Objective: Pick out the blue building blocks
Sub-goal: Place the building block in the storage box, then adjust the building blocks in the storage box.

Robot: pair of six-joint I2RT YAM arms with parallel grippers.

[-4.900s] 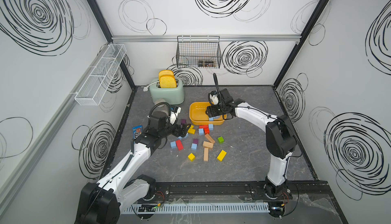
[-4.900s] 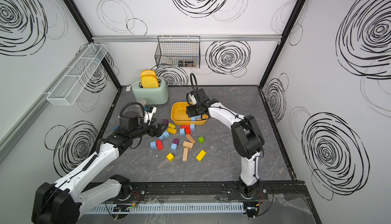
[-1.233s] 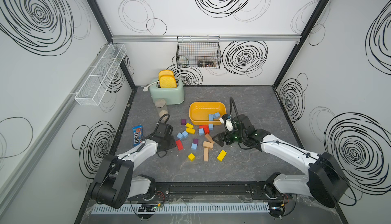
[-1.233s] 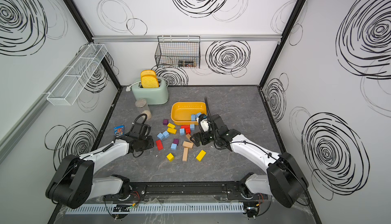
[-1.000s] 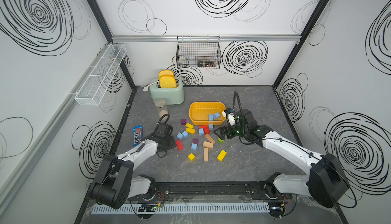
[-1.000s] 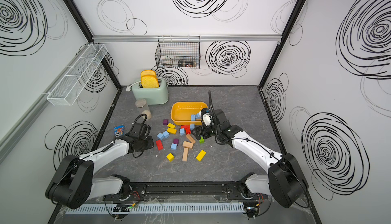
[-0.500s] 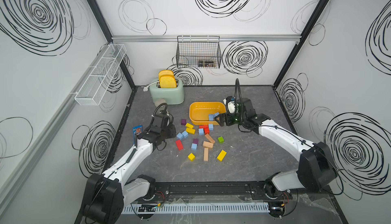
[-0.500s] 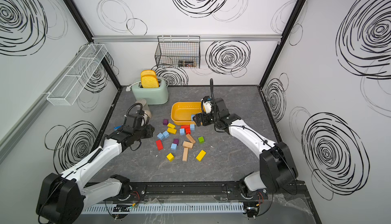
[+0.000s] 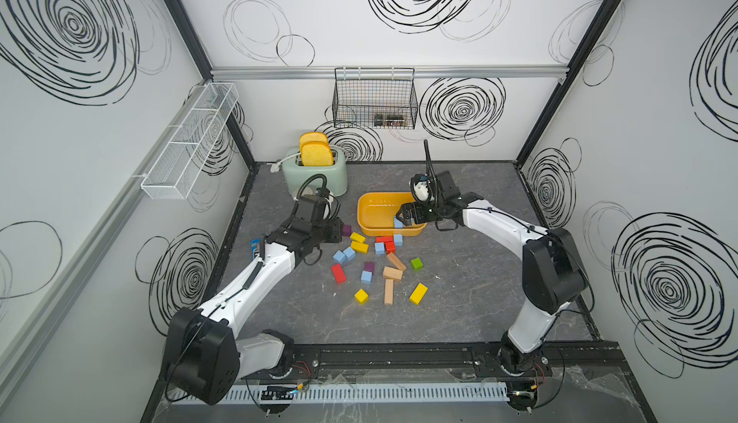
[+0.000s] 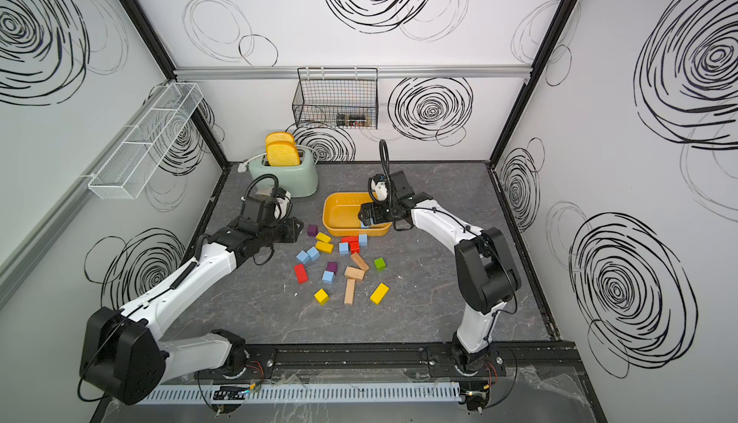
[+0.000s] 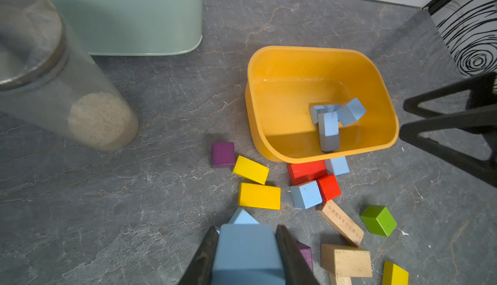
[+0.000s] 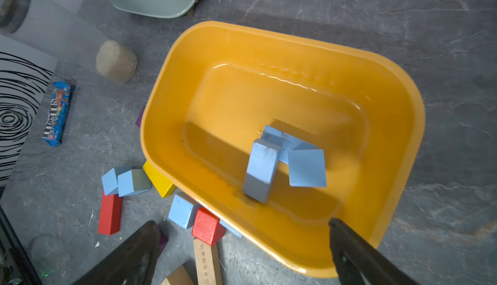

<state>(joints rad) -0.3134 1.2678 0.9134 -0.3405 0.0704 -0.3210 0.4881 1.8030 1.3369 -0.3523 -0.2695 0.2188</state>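
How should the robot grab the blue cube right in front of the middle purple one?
From above, pinching the blue cube on its left and right faces: it lies flat, those sides look free, and the purple cube crowds its far side.

Mint toaster [image 9: 340,177], rice jar [image 11: 99,121], candy packet [image 12: 57,113]

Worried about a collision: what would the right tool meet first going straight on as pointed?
Likely the blue blocks piled in the yellow tub, under the open right tool; depth is unclear.
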